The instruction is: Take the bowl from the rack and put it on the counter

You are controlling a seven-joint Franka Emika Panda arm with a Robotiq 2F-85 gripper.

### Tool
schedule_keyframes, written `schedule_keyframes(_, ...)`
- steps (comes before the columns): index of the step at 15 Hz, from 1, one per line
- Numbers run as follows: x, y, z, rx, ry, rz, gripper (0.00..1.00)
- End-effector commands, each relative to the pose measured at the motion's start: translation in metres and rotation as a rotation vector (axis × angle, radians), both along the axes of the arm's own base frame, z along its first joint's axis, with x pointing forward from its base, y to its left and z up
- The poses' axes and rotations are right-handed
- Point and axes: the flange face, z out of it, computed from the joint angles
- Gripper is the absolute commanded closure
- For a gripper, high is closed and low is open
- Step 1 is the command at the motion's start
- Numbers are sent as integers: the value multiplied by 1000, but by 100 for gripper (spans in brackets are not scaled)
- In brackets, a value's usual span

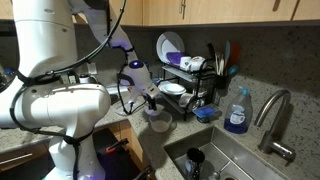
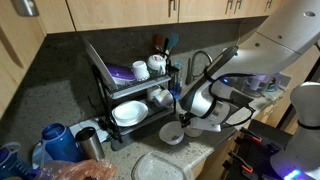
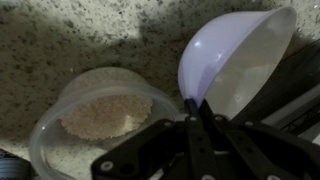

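Note:
In the wrist view my gripper (image 3: pixel 197 108) is shut on the rim of the bowl (image 3: pixel 235 60), a small pale round bowl tinted purple by the light. It hangs tilted above the speckled counter (image 3: pixel 80 40), its inside turned towards the camera. In both exterior views the gripper (image 1: pixel 150 100) (image 2: pixel 188 113) hovers low over the counter (image 2: pixel 205 160), just in front of the black wire rack (image 1: pixel 190 85) (image 2: pixel 125 95). The held bowl is hard to pick out there.
A clear round container (image 3: pixel 95 115) (image 1: pixel 157 122) (image 2: pixel 172 133) stands on the counter right under the gripper. The rack holds a wide white bowl (image 2: pixel 130 112), an upright plate (image 1: pixel 168 47) and cups. Nearby are a steel sink (image 1: pixel 215 160), a faucet (image 1: pixel 275 115) and a blue soap bottle (image 1: pixel 237 112).

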Motion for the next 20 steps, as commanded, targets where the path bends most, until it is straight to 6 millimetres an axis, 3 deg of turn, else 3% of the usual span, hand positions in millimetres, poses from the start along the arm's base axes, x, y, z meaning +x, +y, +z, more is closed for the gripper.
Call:
schedule_keyframes(1, 16, 12, 18, -14, -75, 43, 99)
schedule_keyframes(6, 32, 5, 28, -59, -179, 120, 99)
schedule_keyframes(7, 22, 6, 23, -47, -128, 94, 99)
schedule_keyframes(8, 23, 3, 24, -54, -136, 101, 94)
schedule_keyframes(17, 20, 6, 17, -61, -121, 109, 94)
schedule_keyframes(20, 22, 10, 17, -32, -132, 119, 99)
